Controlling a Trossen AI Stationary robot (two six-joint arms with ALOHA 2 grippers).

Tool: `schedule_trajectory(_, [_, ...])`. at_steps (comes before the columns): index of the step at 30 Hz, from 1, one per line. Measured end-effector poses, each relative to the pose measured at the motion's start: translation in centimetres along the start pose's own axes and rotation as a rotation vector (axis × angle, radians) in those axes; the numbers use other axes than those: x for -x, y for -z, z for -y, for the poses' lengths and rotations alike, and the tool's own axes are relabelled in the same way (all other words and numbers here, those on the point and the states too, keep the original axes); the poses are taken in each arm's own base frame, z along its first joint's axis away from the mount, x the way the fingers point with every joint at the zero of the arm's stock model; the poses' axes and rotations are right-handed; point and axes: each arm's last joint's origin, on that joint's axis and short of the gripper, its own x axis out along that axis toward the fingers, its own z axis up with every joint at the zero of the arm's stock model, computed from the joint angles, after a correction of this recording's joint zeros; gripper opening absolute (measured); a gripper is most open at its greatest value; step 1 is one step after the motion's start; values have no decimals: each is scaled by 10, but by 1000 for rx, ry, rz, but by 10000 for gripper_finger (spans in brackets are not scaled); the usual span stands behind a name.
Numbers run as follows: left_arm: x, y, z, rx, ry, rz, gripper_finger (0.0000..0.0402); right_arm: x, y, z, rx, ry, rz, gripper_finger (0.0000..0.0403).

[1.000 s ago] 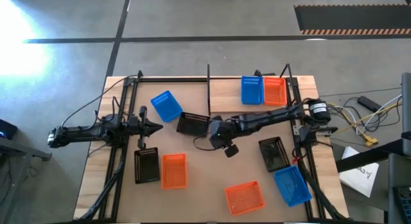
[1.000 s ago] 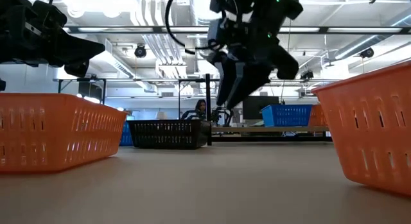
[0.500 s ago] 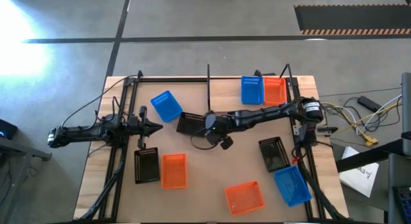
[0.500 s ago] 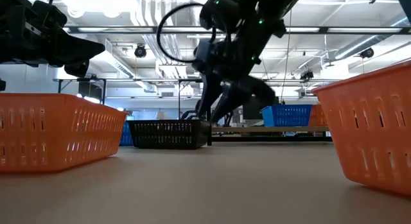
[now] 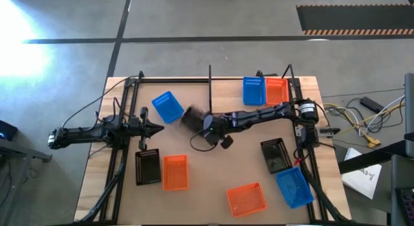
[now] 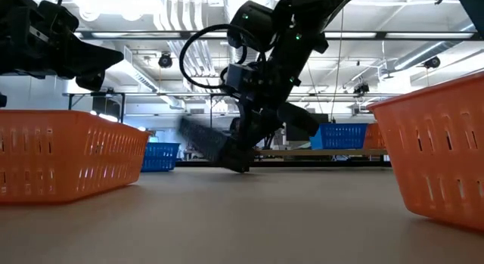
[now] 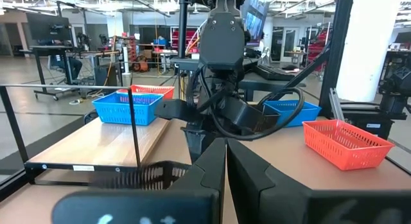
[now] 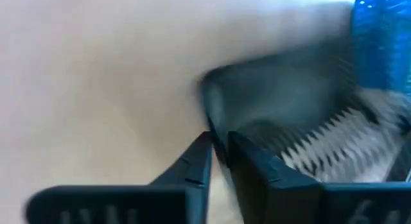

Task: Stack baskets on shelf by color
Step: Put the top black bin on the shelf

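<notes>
A black basket point(image 5: 192, 117) is tipped up at the table's middle, beside the shelf's left post, with my right gripper point(image 5: 206, 127) shut on it. The pale shelf point(image 5: 226, 91) at the far edge carries a blue basket point(image 5: 253, 90) and an orange basket point(image 5: 277, 92) side by side. A blue basket point(image 5: 167, 106) rests on its bottom to the left of the tipped one. My left gripper point(image 5: 158, 128) waits shut at the table's left, pointing level and touching nothing. My right gripper pinches the black basket's wall point(image 8: 217, 137) at its right-hand end, one finger point(image 8: 257, 176) inside the basket and the other outside. The fingers slant down from the table's right. The basket is tilted, its left end point(image 6: 189, 128) raised and its lower right edge point(image 6: 238, 166) on the table.
On the near half lie a black basket point(image 5: 147, 166), an orange basket point(image 5: 175, 171), another orange basket point(image 5: 246, 199), a black basket point(image 5: 275, 155) and a blue basket point(image 5: 294, 186). Thin black shelf posts point(image 5: 209, 90) stand just beyond the held basket.
My right gripper has gone left and down onto the black basket, has rolled, and has shut on the basket's right-hand wall. The basket, flat on the table before, is now tipped with its left end raised and has shifted a little toward the far edge.
</notes>
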Motion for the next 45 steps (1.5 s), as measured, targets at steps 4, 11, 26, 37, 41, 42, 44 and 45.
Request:
schedule_trajectory(4, [0, 0, 0, 0, 0, -1, 0, 0, -2, -2, -17, -8, 3, 12])
schedule_trajectory(11, [0, 0, 0, 0, 0, 0, 0, 32, -18, -12, -50, -64, 83, 10])
schedule_trajectory(26, [0, 0, 0, 0, 0, 0, 0, 160, 9, -18, -559, -254, 105, 9])
schedule_trajectory(37, [0, 0, 0, 0, 0, 0, 0, 137, 62, 29, -697, 39, -69, 9])
schedule_trajectory(41, [0, 0, 0, 0, 0, 0, 0, 110, 83, 44, -751, 34, -142, 9])
schedule_trajectory(42, [0, 0, 0, 0, 0, 0, 0, 103, 87, 47, -762, 34, -164, 9])
schedule_trajectory(44, [0, 0, 0, 0, 0, 0, 0, 91, 93, 51, -762, 42, -217, 9])
schedule_trajectory(45, [0, 0, 0, 0, 0, 0, 0, 85, 95, 52, -751, 50, -245, 10])
